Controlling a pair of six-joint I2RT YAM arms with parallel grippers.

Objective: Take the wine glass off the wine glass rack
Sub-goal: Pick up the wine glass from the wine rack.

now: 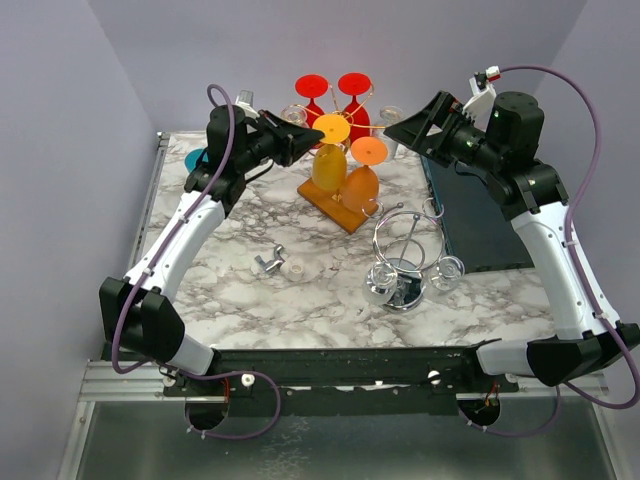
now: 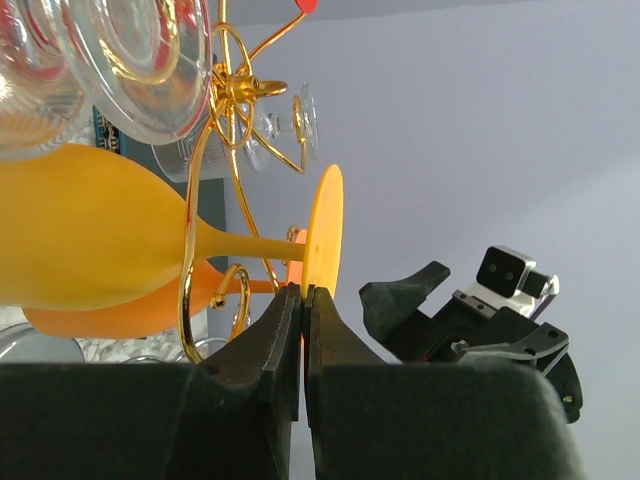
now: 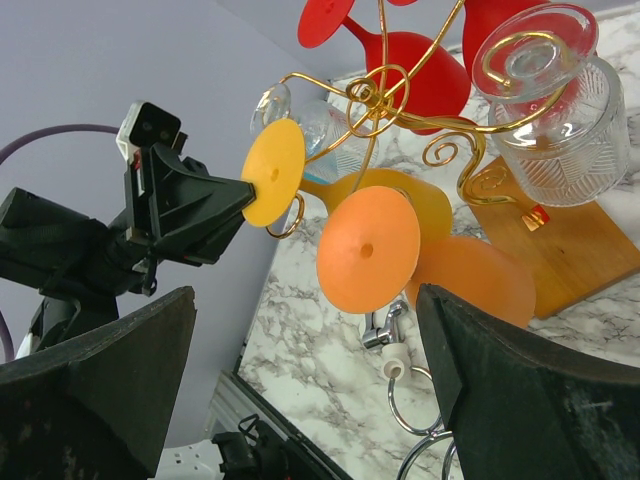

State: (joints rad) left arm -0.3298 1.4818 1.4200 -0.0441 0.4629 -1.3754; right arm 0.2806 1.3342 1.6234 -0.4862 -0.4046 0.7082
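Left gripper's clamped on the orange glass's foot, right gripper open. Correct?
No: the left gripper is clamped on the yellow glass by its foot, not on the orange glass; the left wrist view shows it. The right gripper is open, as you said.

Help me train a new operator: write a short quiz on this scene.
1. True or false: the left tool pinches the yellow glass by its foot.
2. The right tool is: A) open, B) shut and empty, C) out of view.
3. How many red glasses hang on the rack?
Key: 1 true; 2 A; 3 two.
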